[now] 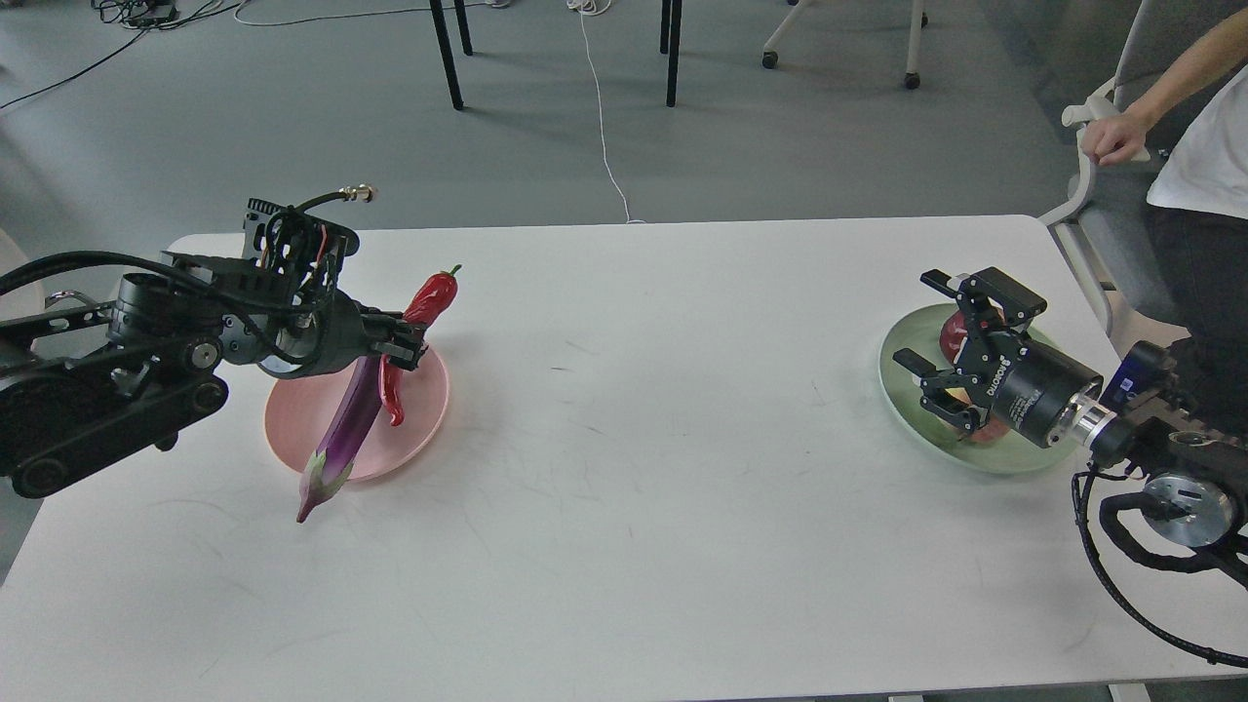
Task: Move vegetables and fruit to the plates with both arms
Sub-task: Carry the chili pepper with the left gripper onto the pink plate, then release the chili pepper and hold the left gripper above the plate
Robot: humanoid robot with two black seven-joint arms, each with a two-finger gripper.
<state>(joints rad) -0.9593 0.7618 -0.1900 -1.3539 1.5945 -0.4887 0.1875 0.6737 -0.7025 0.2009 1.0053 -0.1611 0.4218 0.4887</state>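
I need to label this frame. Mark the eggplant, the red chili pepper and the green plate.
eggplant (353, 414), head view, middle of its purple body.
red chili pepper (430, 296), head view, upper red part.
green plate (902, 343), head view, bare left rim.

Left gripper (408, 338) around chili pepper (421, 317)

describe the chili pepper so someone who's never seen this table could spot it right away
Start at the white table and go to the pink plate on its left side, where the left gripper reaches in. The chili pepper is the slim, curved, glossy red one in that gripper's fingers above the plate. Its neighbour, the eggplant, is purple and thicker.
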